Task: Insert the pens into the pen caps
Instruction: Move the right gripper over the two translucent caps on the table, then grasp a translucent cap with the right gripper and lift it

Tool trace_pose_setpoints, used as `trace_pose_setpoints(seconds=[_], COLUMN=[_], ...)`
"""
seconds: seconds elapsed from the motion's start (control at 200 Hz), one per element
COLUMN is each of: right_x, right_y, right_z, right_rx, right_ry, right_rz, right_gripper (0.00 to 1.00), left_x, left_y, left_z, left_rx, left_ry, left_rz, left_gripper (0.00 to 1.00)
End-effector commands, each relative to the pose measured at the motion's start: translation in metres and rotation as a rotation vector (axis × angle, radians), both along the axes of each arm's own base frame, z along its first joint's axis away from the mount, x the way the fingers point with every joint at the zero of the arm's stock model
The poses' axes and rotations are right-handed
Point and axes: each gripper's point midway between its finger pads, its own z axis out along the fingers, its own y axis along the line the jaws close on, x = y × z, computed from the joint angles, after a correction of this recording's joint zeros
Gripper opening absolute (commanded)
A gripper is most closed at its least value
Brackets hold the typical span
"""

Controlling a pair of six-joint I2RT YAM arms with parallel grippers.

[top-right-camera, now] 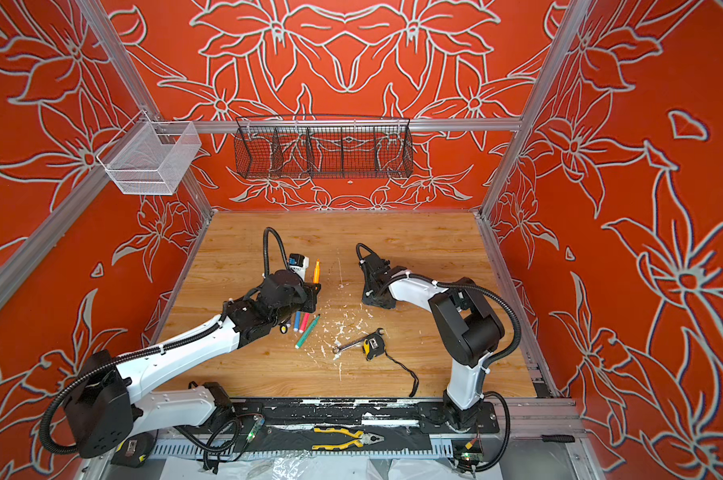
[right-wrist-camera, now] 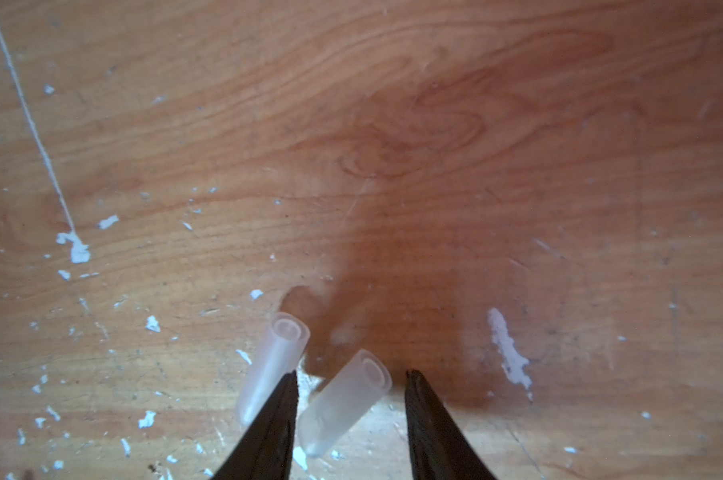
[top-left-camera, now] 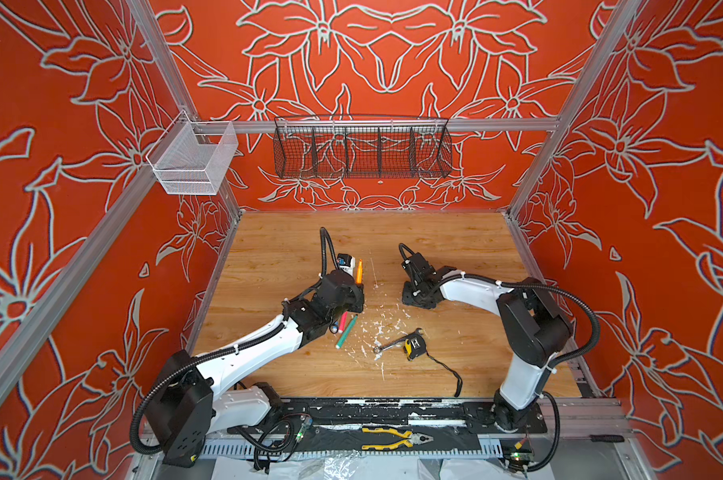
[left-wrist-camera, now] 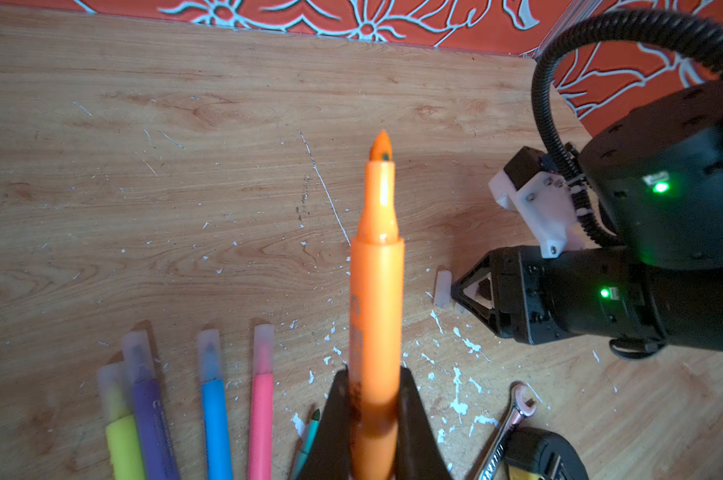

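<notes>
left gripper (left-wrist-camera: 374,376) is clamping the orange pen (left-wrist-camera: 376,291) by its rear barrel, fingers pressing on both sides. The pen is sitting left of table centre, bare tip pointing toward the far wall.

right gripper (right-wrist-camera: 351,374) is standing with jaws apart, tips down at the wooden table (top-left-camera: 434,241), right of centre. 2 loose pen caps are lying there on the wood. The inner cap (right-wrist-camera: 343,409) is lying flat between the fingers with a gap showing on 1 side, so nothing is gripping it. The outer cap (right-wrist-camera: 272,365) is lying just outside 1 finger; cannot tell whether it is touching. Both are showing their open mouths in the right wrist view. In both top views the gripper is hiding them.

4 capped pens are lying side by side on the near side of the left gripper: yellow pen (left-wrist-camera: 120,436), purple pen (left-wrist-camera: 151,415), blue pen (left-wrist-camera: 216,415), pink pen (left-wrist-camera: 262,415). The green pen (top-left-camera: 347,332) is lying just right of the pink, its bare tip pointing far-right.

A wrench (top-left-camera: 393,344) is lying against a tape measure (top-left-camera: 413,345), near and right of the pens. White paint flecks (top-left-camera: 378,328) are scattering across the centre. Pliers (top-left-camera: 393,438) are lying on the near rail.
</notes>
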Motion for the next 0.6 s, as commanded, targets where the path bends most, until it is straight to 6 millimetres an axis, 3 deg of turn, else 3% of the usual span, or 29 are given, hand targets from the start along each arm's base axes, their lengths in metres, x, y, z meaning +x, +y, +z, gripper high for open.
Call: trace_pose_setpoints(seconds=[0.0,0.225,0.595], right_x=[-0.0067,-0.0085,-0.0073], right_y=[-0.0019,-0.0055,-0.0063], right_z=[-0.0074,-0.0097,-0.0143], right_rx=[-0.020,-0.042,-0.064], right_ry=[0.043,0.056,0.072], right_rz=[-0.001,-0.011,-0.009], right_gripper=[0.43,0.30,0.24], left_x=[0.0001,-0.0003,-0.0015], left_y=[-0.0016,-0.0009,-0.0029], left_z=[0.0096,0.0098,0.0113], left_rx=[-0.024,-0.026,-0.037], left_ry=[-0.023,-0.027,-0.025], left_rz=[-0.004,-0.003,-0.012], left_gripper=[0.00,0.00,0.00])
